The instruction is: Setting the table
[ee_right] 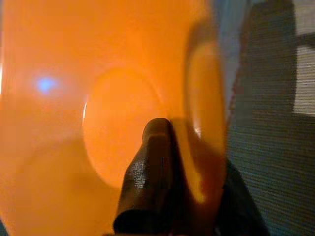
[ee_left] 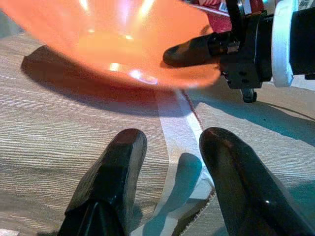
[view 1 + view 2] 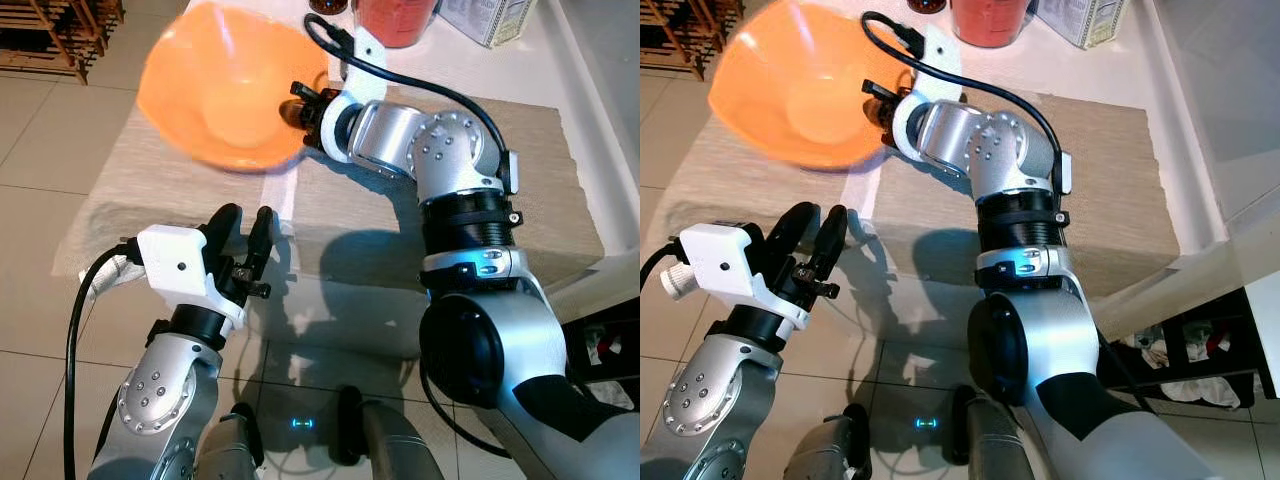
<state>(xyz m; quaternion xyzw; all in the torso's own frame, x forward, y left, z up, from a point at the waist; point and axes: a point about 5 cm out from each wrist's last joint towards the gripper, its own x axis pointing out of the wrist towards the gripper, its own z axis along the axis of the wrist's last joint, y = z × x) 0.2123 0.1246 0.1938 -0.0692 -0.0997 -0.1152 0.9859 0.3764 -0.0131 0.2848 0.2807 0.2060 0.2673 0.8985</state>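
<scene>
Left gripper (image 3: pixel 245 232) hovers at the table's near edge, its 2 black fingers parted, empty.
Right gripper (image 3: pixel 300 108) pinches the rim of the translucent orange plastic bowl (image 3: pixel 225 85), tilted above the beige woven placemats (image 3: pixel 400 215).

The white table (image 3: pixel 560 60) carries two beige woven placemats side by side: the left placemat (image 3: pixel 150 190) and the right placemat (image 3: pixel 520 170). A narrow strip of bare white tabletop shows between their inner edges, running toward the near edge. The near edges of both mats lie close to the table's front edge, with tiled floor (image 3: pixel 40 330) below. At the far side of the table stand a red container (image 3: pixel 395 20) and, just beside it to the right, a printed carton (image 3: pixel 490 18); a small dark object at the top edge, left of the red container, is too cropped to identify.
</scene>
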